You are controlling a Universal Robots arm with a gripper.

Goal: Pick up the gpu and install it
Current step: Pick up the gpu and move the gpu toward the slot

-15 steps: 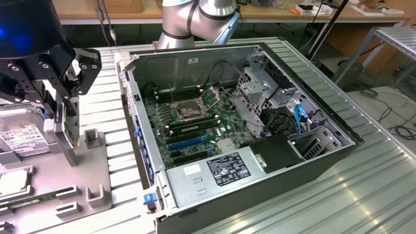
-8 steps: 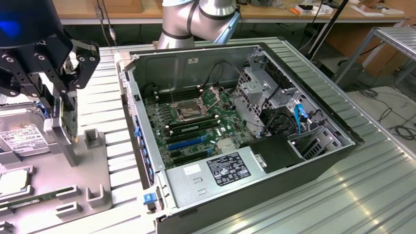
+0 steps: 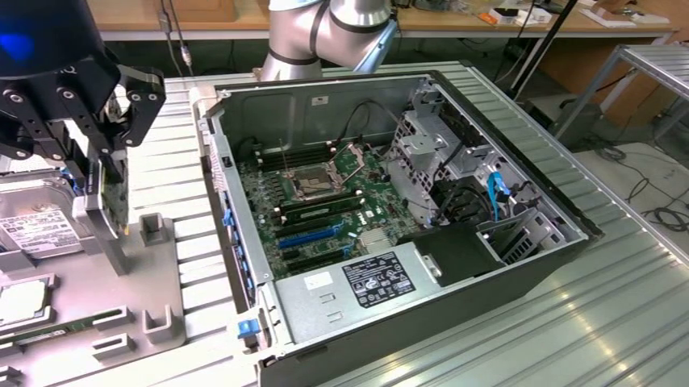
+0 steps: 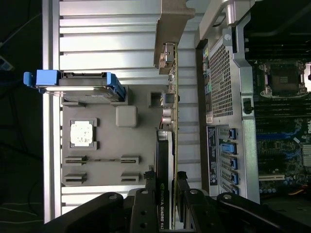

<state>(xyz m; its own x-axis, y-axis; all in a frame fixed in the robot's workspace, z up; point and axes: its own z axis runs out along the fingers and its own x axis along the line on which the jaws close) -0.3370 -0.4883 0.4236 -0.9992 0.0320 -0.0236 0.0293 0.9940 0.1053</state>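
The gpu (image 3: pixel 108 201) is pinched by its upper edge in the tool (image 3: pixel 97 164) and hangs upright just beneath it, over the grey tray (image 3: pixel 161 322). It is judged light, stiff and fragile, best gripped by the board edges.

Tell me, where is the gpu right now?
The gpu stands on edge in the tool's grip at the exterior view's left, over the grey tray, between the hard drive and the open computer case.
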